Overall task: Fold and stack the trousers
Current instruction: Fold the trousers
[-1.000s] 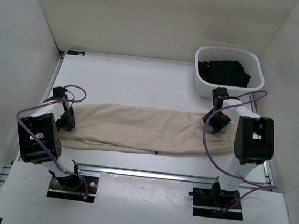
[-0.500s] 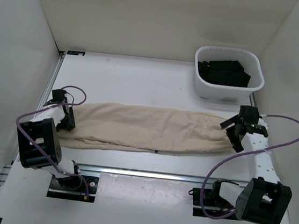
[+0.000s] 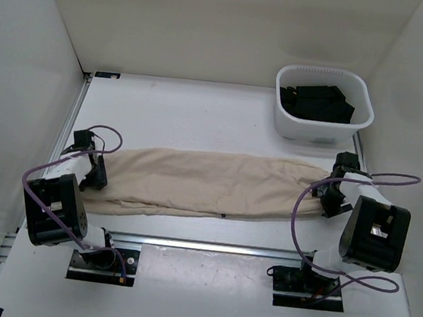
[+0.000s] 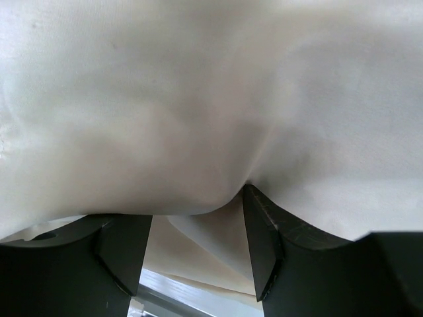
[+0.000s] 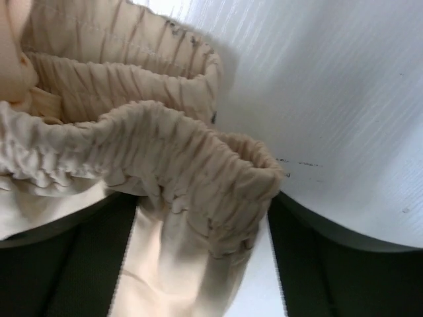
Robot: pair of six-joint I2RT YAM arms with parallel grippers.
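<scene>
While the waistband (image 5: 165, 152) puckers in ridges, the beige trousers (image 3: 208, 185) lie smooth.

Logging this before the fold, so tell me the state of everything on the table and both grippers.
trousers: unfolded, lying flat lengthwise across the table.
left gripper: at the leg end, cloth draped over it, grip unclear.
right gripper: open, straddling the waistband.
basket: holding black garments.

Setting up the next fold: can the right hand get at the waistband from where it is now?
Probably yes. The right hand sits open at the waist end of the trousers, with the gathered waistband lying between its fingers and nothing covering it.
</scene>
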